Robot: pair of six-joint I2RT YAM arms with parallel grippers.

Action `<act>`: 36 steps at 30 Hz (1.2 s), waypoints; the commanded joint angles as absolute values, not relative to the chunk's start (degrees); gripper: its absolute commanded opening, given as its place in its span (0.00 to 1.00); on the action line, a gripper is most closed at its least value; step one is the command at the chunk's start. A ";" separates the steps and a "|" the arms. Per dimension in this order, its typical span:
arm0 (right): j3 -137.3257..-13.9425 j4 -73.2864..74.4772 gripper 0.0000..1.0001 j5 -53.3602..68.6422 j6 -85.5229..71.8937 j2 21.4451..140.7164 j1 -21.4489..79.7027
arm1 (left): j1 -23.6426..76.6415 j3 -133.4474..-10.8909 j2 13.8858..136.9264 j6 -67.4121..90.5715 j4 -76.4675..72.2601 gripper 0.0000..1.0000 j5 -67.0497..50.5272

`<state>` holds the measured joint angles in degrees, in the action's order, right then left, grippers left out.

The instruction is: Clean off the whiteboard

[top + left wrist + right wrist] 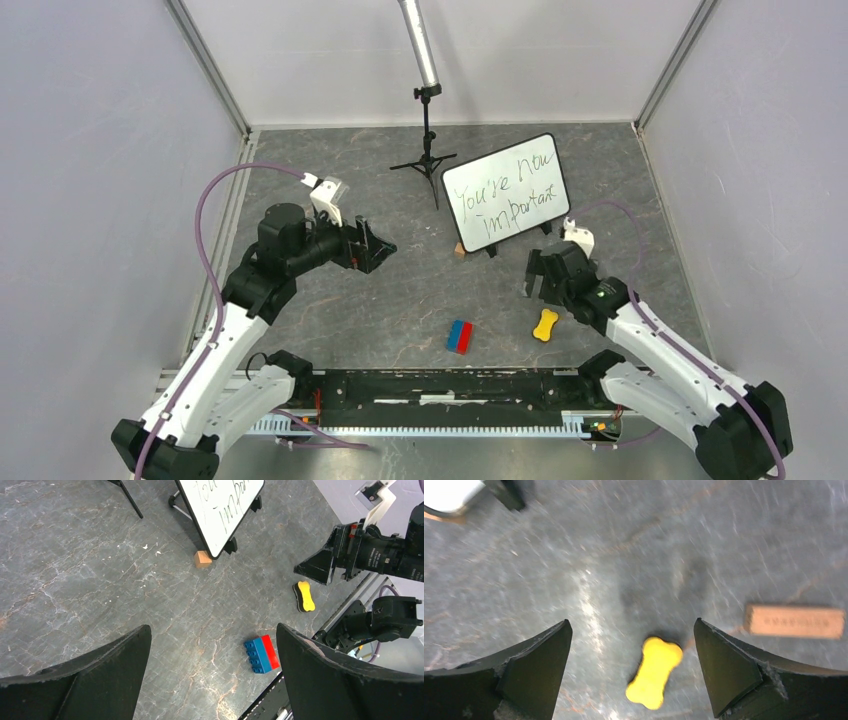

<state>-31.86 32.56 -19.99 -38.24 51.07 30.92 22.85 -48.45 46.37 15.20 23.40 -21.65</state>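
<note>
Currently the whiteboard point(507, 192) stands tilted on its small black feet just right of the middle of the table point(400, 300), its white face turned toward the arms and covered with black handwriting. A small wooden cube point(460, 250) lies on the table just beside the board's lower left corner. Behind the board and to its left stands a black tripod point(428, 150) carrying a slanted silver tube point(420, 40). In front of the board, near the right arm, a yellow bone-shaped piece point(545, 324) lies flat on the table; the left wrist view shows a dark layer under its yellow top. To the left of that piece, apart from it, lies a blue and red toy brick point(460, 336). The right gripper point(540, 290) hangs between the board and the yellow piece, above the table. Its fingers point(524, 670) are spread wide and hold nothing; in the right wrist view the yellow piece lies on the table below the gap between them, untouched. The left gripper point(378, 248) is raised over the left half of the table, well apart from the board, and points toward the right side. Its fingers point(100, 675) are likewise spread wide and empty, with the brick and bare table visible between them.
</note>
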 commanded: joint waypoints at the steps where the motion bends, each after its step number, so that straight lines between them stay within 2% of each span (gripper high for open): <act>1: -31.33 46.27 0.98 -21.59 -45.95 47.99 31.40 | 22.58 -48.85 46.96 14.93 20.92 1.00 -24.16; 8: -27.68 44.74 0.87 -23.28 -57.04 44.81 33.16 | 22.58 -48.69 47.43 15.80 20.57 1.00 -24.37; 23: -26.45 44.53 0.74 -28.35 -67.03 55.61 48.30 | 22.53 -48.91 49.66 17.49 20.76 1.00 -24.42; 26: -26.81 44.64 0.66 -32.12 -68.43 56.94 50.76 | 22.58 -49.96 50.97 19.50 23.02 1.00 -19.63; 32: -26.79 44.32 0.61 -35.79 -68.05 59.86 51.16 | 22.59 -50.76 51.02 25.32 29.09 1.00 -3.54; 36: -25.83 41.25 0.57 -36.03 -65.20 59.17 51.17 | 22.58 -47.02 48.15 29.06 25.02 1.00 -3.94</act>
